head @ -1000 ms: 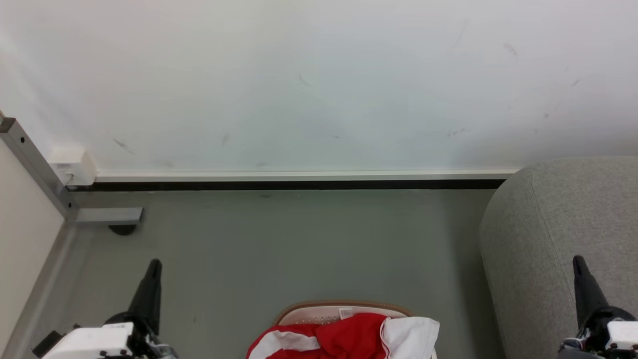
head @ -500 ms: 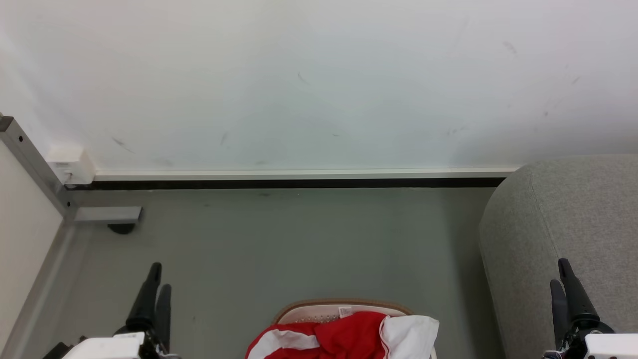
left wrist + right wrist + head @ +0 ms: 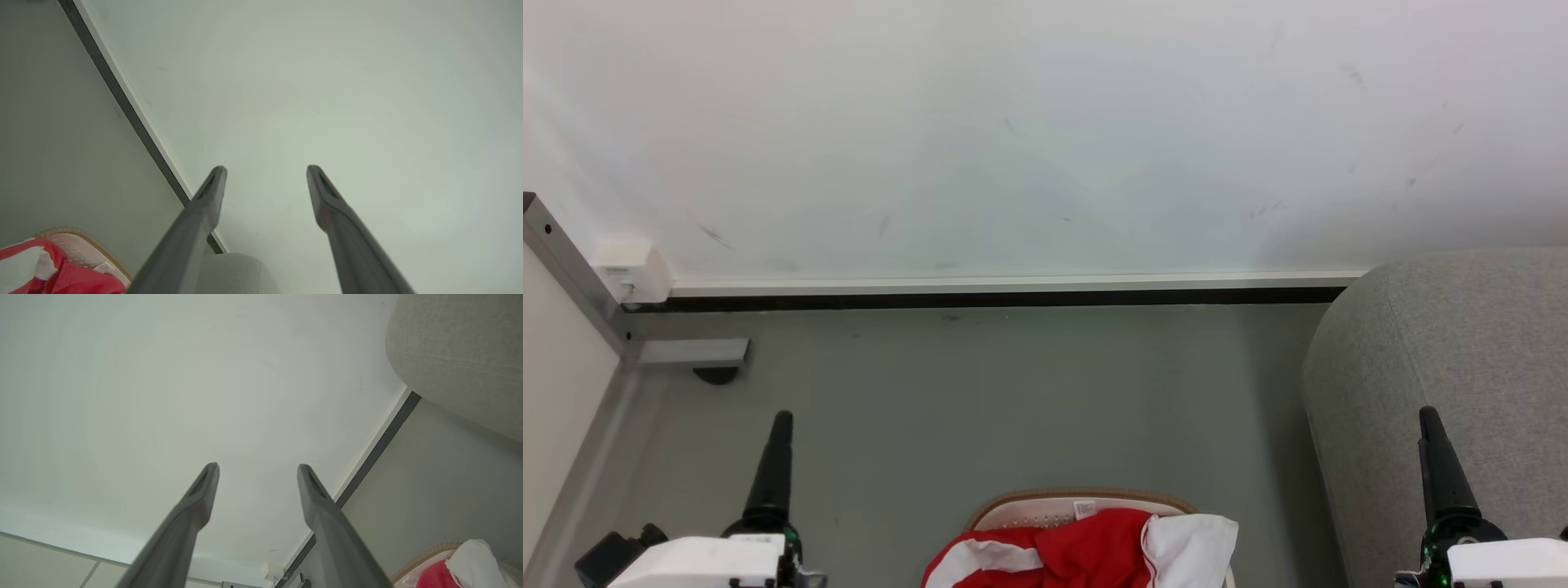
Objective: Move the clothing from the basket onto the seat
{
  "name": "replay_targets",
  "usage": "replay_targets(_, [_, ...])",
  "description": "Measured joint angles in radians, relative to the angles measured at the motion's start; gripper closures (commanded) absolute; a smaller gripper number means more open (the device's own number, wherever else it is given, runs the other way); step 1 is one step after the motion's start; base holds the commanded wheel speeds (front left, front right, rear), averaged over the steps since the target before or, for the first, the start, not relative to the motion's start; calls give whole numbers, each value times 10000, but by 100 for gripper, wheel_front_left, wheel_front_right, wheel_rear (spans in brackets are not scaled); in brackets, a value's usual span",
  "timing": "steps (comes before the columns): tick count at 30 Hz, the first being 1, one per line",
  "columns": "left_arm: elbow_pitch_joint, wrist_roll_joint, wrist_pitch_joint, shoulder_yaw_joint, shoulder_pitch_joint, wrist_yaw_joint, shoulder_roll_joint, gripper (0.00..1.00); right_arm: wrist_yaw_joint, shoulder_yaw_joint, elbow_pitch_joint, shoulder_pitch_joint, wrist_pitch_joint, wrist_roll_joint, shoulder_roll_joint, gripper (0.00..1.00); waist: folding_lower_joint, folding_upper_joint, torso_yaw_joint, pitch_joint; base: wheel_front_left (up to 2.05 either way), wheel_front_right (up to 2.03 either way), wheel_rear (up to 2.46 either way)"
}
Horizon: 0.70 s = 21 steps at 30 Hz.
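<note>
Right, I'm at the very start of this one: the red-and-white clothing (image 3: 1086,551) sits heaped in the basket (image 3: 1078,496), low and centre in my head view, and nothing has been picked up yet. My left pincer (image 3: 266,170) stands wide and empty, its fingers aimed at the white wall (image 3: 1045,122), and my right pincer (image 3: 258,467) is the same, wide and holding nothing. They flank the basket, well apart from it, with the right one in front of the grey sofa (image 3: 1462,343), which stands to the basket's right across a strip of grey floor (image 3: 1013,392). So I judge the step in hand to be the reach, not yet begun. Next I need to tip down toward the basket, bring one pincer onto the heap, pinch a good fold of cloth, lift it clear of the tan rim, and then swing right to the sofa. As for how the garment lies, it's a crumpled mound, not laid flat. What I can see runs left to right across the basket, with a red part and a white band at the left, plain red in the middle, and a white panel at the right end bulging over the rim toward the sofa. A small label shows by the far rim. The near part is cut off at the bottom edge, so I can't tell its full length.
</note>
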<state>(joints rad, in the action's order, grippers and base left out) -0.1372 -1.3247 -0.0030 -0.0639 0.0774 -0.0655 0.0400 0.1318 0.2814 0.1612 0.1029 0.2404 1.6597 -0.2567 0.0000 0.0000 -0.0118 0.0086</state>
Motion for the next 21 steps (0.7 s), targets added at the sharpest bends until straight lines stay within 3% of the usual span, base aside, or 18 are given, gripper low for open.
replay_targets(21, [-71,4800,-759,437,-15,-192,134,0,0,-675,1137,273,71,-5683,453,0,0,0,-75,-126,0,0,0])
